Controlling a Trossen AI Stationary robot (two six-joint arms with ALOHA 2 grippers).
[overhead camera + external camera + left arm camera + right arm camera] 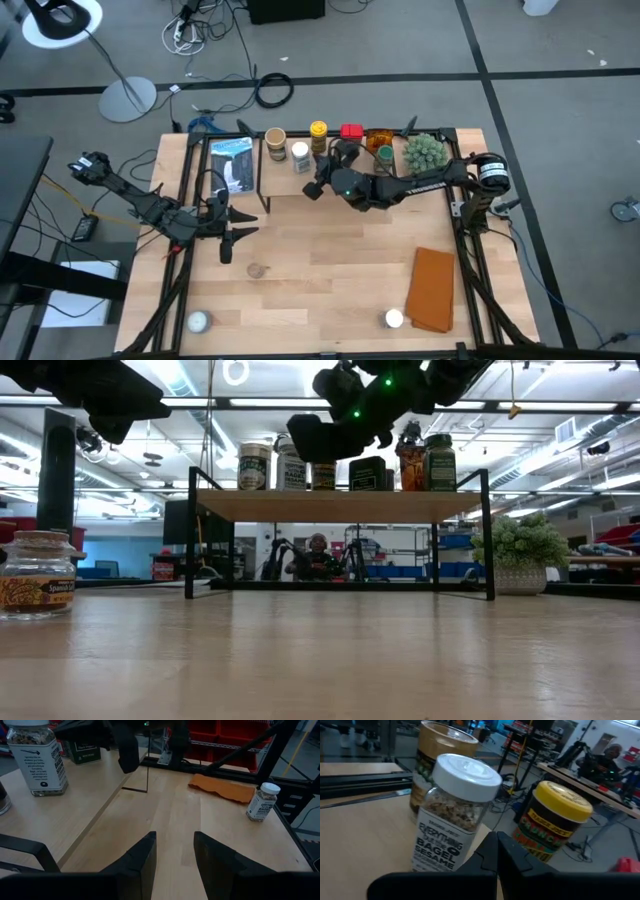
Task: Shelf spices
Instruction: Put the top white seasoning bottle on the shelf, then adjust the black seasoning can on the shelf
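The light-wood shelf (285, 180) stands at the table's far side on thin black legs; in the low view its board (340, 506) carries several spices. On it are a brown-lidded jar (275, 137), a white-lidded jar (299, 153), a yellow-lidded jar (318, 130) and a red box (351, 131). My right gripper (314, 187) is shut and empty, level with the shelf top just right of the white-lidded jar (455, 815). My left gripper (240, 228) is open and empty over the table's left middle; its fingers show apart in the left wrist view (175, 865).
A white-lidded jar (394, 318) stands on the table near an orange-brown cloth (433, 288). A pale-lidded spice jar stands near left. A green plant (425, 150) sits at the shelf's right end. A white-labelled jar (35, 760) and dark tin (82, 750) stand on the shelf.
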